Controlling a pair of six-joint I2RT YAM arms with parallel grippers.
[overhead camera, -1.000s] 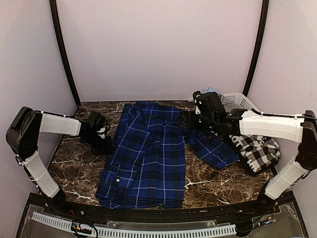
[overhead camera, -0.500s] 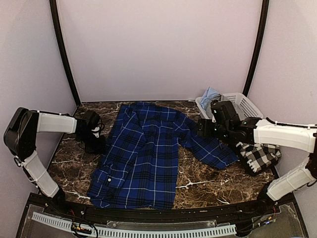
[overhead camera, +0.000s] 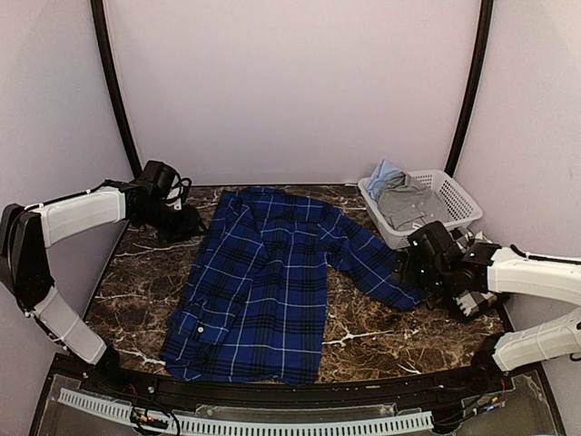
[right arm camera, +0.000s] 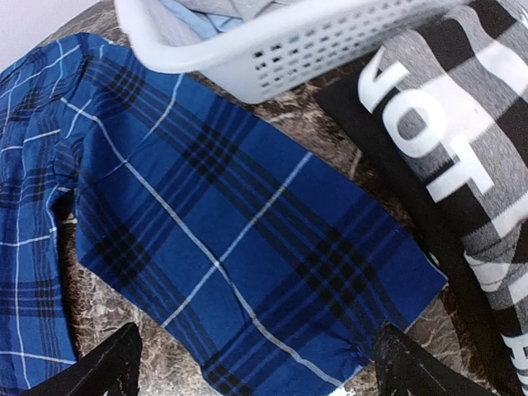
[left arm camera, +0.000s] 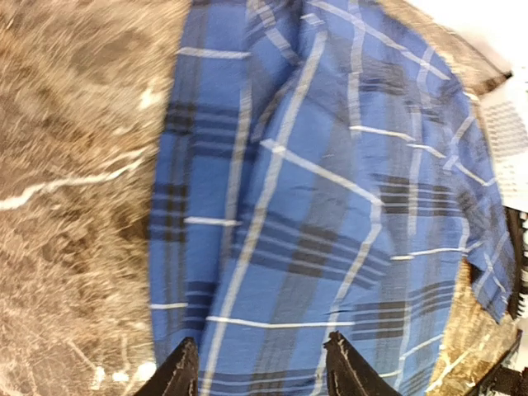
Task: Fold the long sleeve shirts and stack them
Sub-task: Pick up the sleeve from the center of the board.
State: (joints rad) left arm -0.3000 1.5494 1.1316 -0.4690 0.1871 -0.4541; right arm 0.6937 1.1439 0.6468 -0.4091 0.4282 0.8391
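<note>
- Top view: the blue plaid shirt (overhead camera: 263,291) is laid flat mid-table, its sleeve stretched right; bare table (overhead camera: 136,291) is seen at left.
- Left wrist: the left gripper (left arm camera: 264,363) is spread, empty, above the shirt's left edge.
- Right wrist: the right gripper (right arm camera: 260,351) is spread wide over the sleeve; the black-and-white shirt (right arm camera: 487,165) is shown right, beside the basket (right arm camera: 330,49).

Soft, even light; left wrist view smeared, blue plaid shirt (left arm camera: 330,206) blurred.

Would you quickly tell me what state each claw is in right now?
Left claw: open, holding nothing.
Right claw: open wide, holding nothing.
</note>
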